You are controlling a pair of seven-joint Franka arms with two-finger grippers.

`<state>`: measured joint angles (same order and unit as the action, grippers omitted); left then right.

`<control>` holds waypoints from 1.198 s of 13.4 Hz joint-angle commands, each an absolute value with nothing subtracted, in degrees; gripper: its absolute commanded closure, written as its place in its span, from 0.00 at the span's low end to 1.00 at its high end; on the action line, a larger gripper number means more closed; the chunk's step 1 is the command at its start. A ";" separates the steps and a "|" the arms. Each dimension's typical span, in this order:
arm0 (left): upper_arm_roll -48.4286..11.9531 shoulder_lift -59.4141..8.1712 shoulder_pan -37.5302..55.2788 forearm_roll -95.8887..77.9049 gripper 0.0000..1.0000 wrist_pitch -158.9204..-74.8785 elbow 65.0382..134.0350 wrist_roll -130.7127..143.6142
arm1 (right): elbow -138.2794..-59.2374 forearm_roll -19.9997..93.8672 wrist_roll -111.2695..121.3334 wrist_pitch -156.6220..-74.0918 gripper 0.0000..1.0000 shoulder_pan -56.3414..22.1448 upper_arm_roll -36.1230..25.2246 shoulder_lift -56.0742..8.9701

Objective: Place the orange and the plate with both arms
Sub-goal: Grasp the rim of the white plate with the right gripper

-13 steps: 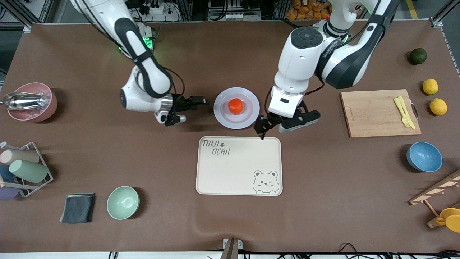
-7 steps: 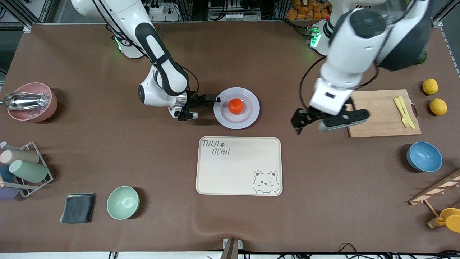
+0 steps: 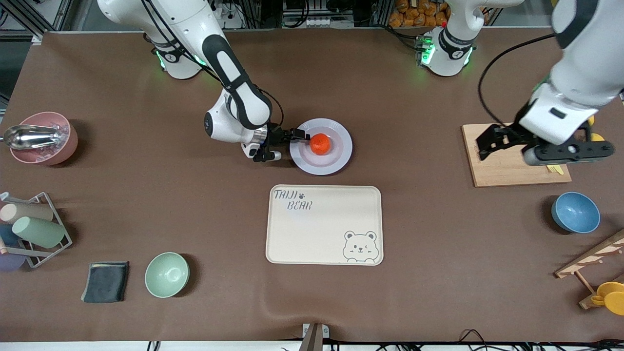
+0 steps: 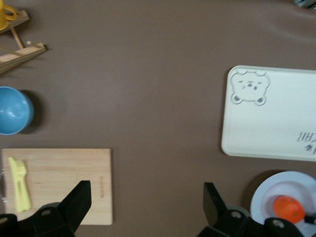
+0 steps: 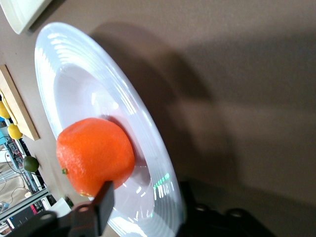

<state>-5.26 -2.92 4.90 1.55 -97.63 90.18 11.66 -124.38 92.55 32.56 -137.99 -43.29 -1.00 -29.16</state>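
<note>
The right gripper [image 3: 300,138] is seen at the plate [image 3: 340,153] rim, jaws parted around the rim, apparently touching it. One finger [image 5: 101,202] lying over the plate just beside the orange [image 5: 95,155] is shown in the right wrist view. The orange sits mid-plate. The left gripper [image 3: 489,144] hangs wide open above the cutting board [image 3: 502,165].

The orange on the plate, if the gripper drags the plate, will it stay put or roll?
The orange is round and lies loose mid-plate, but it will probably stay put. The plate has a raised rim, likely enough for slow pulls. The right gripper sits at that rim.
</note>
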 commanded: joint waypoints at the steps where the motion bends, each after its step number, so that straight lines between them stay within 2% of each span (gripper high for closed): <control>1: -1.94 0.25 4.31 0.44 0.00 -92.31 90.79 6.16 | -122.35 94.39 33.05 -138.34 1.00 -43.95 -1.49 -30.41; 6: 0.08 3.86 3.16 1.14 0.00 -90.70 94.21 5.63 | -121.99 94.31 33.40 -138.34 1.00 -43.33 -1.49 -28.93; 10: 0.88 4.22 3.86 0.88 0.00 -90.79 95.36 5.71 | -119.28 94.39 33.40 -138.16 1.00 -41.49 -1.58 -26.54; 12: 0.53 4.22 3.96 0.62 0.00 -90.62 95.27 6.41 | -114.81 94.40 32.70 -137.81 1.00 -39.48 -1.58 -27.33; 16: -0.44 4.22 4.13 0.53 0.00 -89.57 95.01 6.85 | -101.98 94.04 27.78 -136.94 1.00 -35.61 -1.67 -35.66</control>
<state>-0.02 2.70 3.96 1.54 -90.71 94.04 6.63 -108.83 93.27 29.38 -138.28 -37.82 -2.18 -30.02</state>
